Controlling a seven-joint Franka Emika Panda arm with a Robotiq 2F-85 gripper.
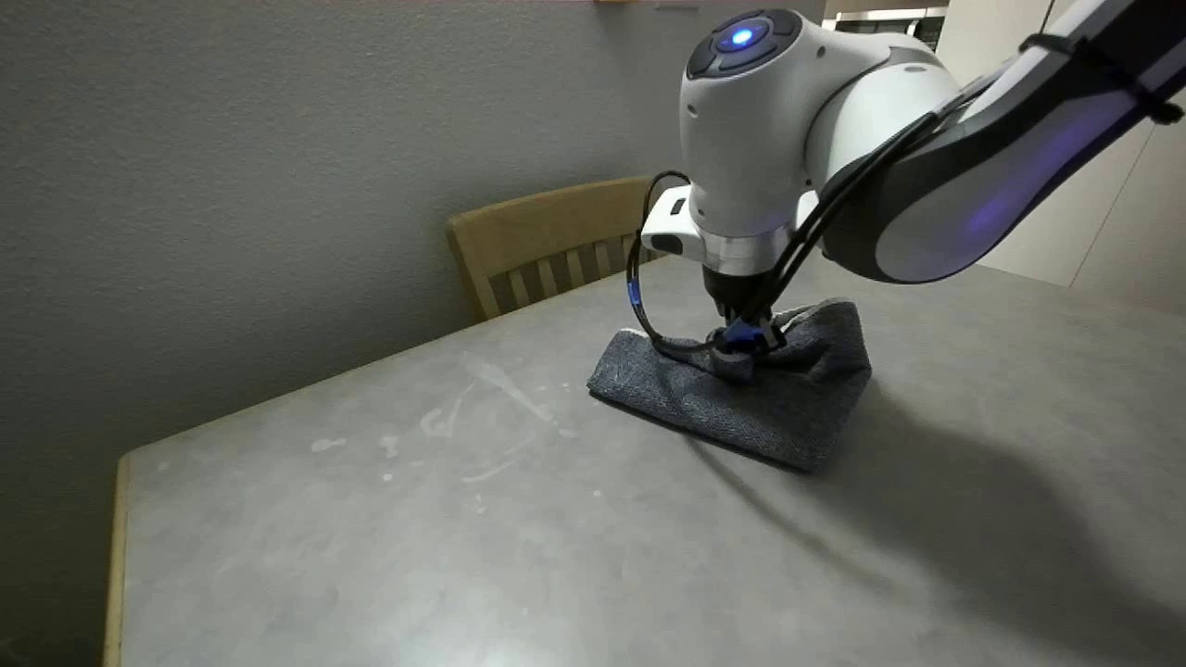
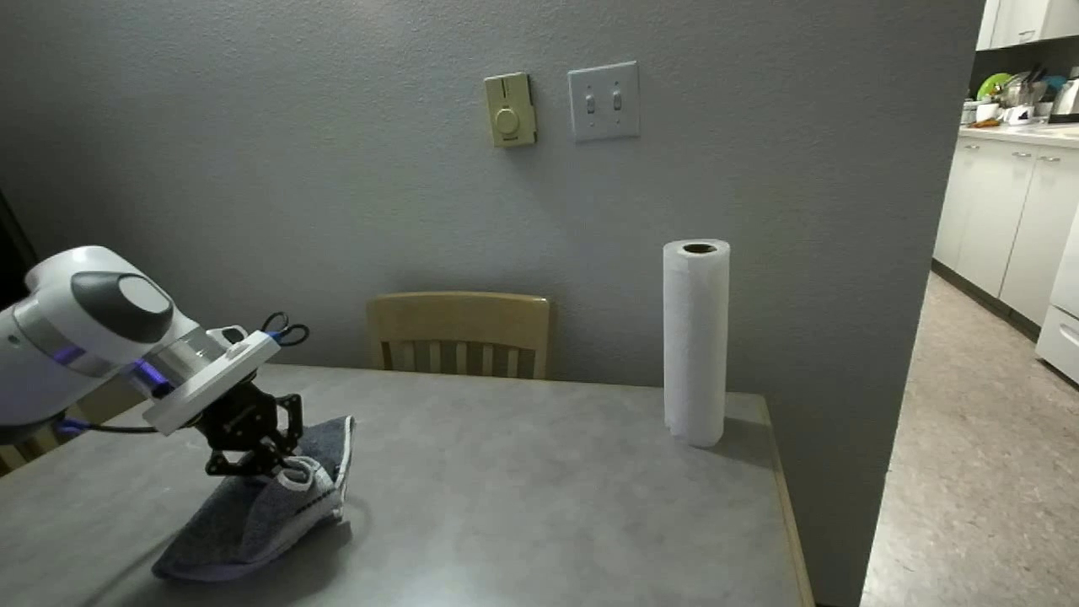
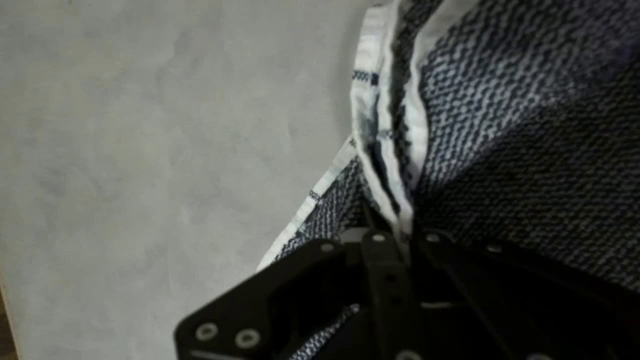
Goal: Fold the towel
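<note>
The towel (image 1: 732,408) lies on the table as a bunched, folded grey-blue cloth, its far side raised in a fold. In an exterior view the towel (image 2: 228,531) shows its white edge and a dark stripe on the side under the fingers. In the wrist view the towel (image 3: 490,130) has several white-hemmed edges gathered between the fingers. My gripper (image 3: 404,235) is shut on these layers. The gripper also shows in both exterior views (image 1: 749,341) (image 2: 276,465), tilted, low on top of the towel. The fingertips are partly hidden in the cloth.
The grey table (image 1: 417,519) stands against a wall, with a wooden chair (image 1: 556,222) at its far edge. A white paper towel roll (image 2: 696,346) stands upright near a table corner. Cables (image 1: 639,278) loop beside the gripper.
</note>
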